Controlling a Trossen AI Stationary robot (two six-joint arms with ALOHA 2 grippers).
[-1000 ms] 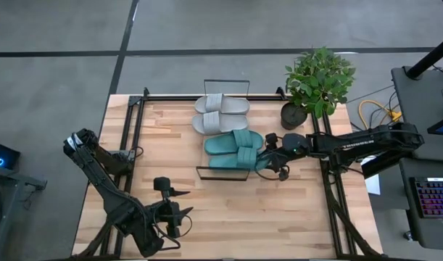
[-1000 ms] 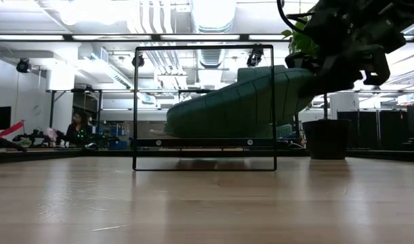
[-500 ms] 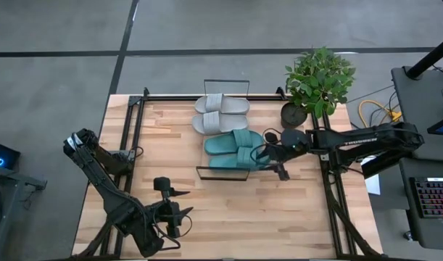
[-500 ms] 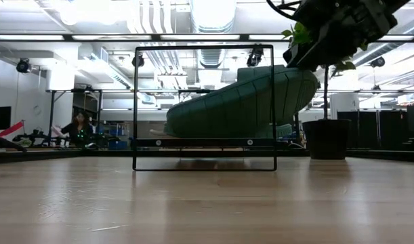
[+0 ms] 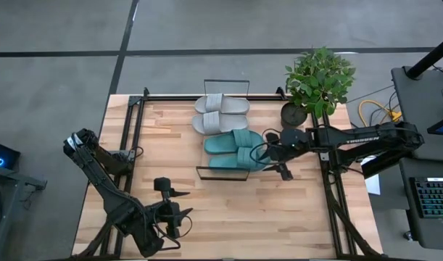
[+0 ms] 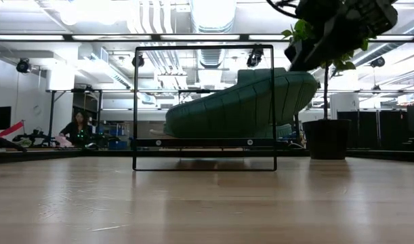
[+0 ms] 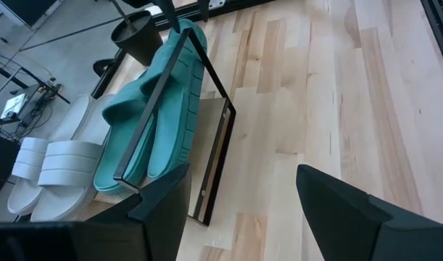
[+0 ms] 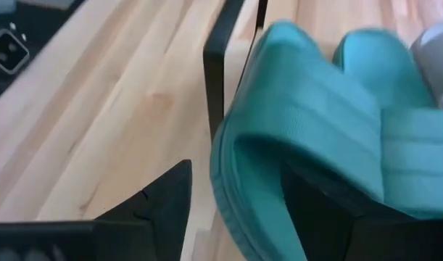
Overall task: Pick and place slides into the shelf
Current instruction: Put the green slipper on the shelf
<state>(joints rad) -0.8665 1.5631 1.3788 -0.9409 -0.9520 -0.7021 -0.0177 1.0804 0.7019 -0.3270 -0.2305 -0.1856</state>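
Right gripper (image 5: 267,154), fingers apart, is seen at the nearer teal slide (image 5: 238,158), seated on the shelf (image 5: 222,175); left gripper (image 5: 183,212) is parked open.

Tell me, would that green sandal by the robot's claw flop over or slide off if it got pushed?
The teal slide looks thick and rubbery, so it would probably bend slightly rather than flop. It sits tilted against the shelf frame, so a nudge from the right gripper might tip it. Its ribbed strap likely gives decent grip.

Grey tiled floor (image 5: 54,43), potted plant (image 5: 317,81), ducted ceiling (image 6: 193,20), strip lights.
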